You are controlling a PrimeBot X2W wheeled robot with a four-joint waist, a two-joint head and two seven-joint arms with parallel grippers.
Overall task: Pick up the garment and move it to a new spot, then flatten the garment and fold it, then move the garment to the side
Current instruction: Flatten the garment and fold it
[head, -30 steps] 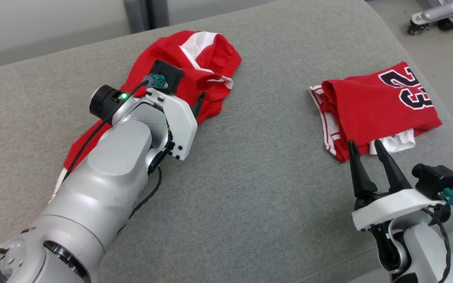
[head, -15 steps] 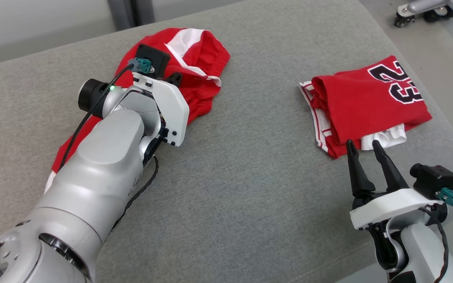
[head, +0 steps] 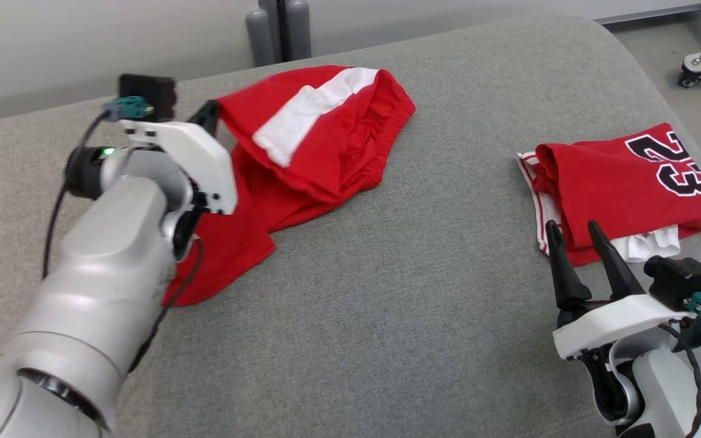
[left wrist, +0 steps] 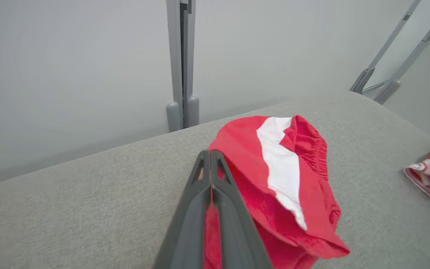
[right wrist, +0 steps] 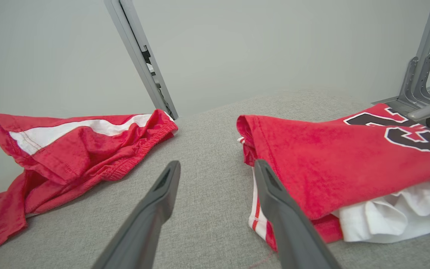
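The left tool (left wrist: 210, 154) has its fingers pressed together on an edge of the red shorts (head: 326, 152), holding that edge up off the grey worktop (head: 399, 292). The rest of the shorts lies crumpled on the worktop's left side. The right tool (head: 572, 226) is spread, with its tips just beside a folded red jersey (head: 624, 188).

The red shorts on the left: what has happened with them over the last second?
The left gripper closed on an edge of the red shorts and lifted it off the grey cushion, toward the robot's left; the rest trails on the cushion. The right gripper stayed open by the folded number 23 jersey, which has not moved; the camera shifted.
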